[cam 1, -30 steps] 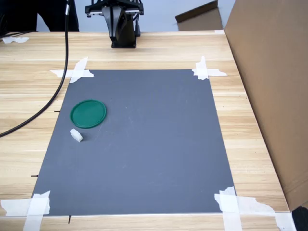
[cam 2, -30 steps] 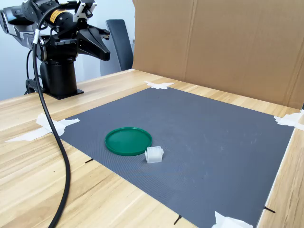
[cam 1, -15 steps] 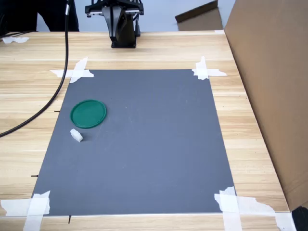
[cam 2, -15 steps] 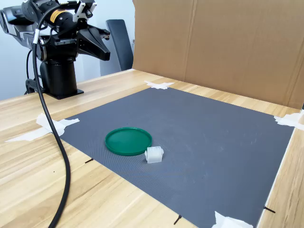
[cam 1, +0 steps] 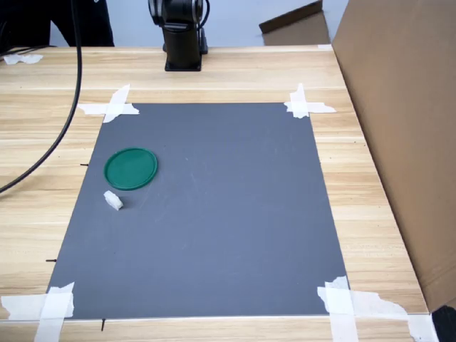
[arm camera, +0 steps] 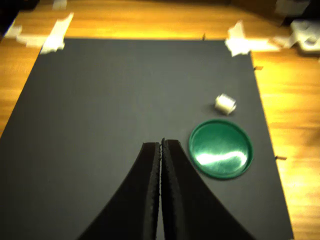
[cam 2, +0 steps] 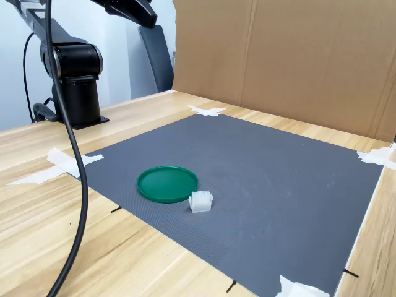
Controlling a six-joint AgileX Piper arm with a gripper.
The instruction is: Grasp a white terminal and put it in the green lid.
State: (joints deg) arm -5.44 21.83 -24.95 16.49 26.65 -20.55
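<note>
Gripper [arm camera: 161, 146] pressed together, jaws meeting with only a hairline seam between them, clamped on nothing, hanging high near the arm base, short of the dark grey mat [arm camera: 125, 100]. In the second exterior view, only the black tip of the gripper [cam 2: 148, 20] visible near the upper edge, well above the table and well apart from everything on the mat.

Green lid [cam 1: 130, 168] flat on the mat [cam 1: 214, 214] near the first exterior view's left edge of it, open side up, nothing inside. White terminal [cam 1: 113, 200] just beside the lid at about 7 o'clock from it in the first exterior view, apart from the rim by a thin strip of mat. In the second exterior view, terminal [cam 2: 200, 201] at about 4 o'clock from the lid [cam 2: 167, 183], very close to the rim; touching or not, cannot tell there. In the wrist view, terminal [arm camera: 225, 103] at 12 o'clock from the lid [arm camera: 220, 148], and lid at roughly 3 o'clock from the closed fingertips.

Mat fixed to the wooden table [cam 1: 370, 185] by white tape [cam 1: 306, 104] at its corners. Black arm base [cam 1: 182, 43] bolted at the far table edge, at 12 o'clock from the mat. Black cable [cam 1: 53, 142] draped over the table, past the first exterior view's left edge of the mat. Brown cardboard wall [cam 2: 297, 62] upright along the far side in the second exterior view.
</note>
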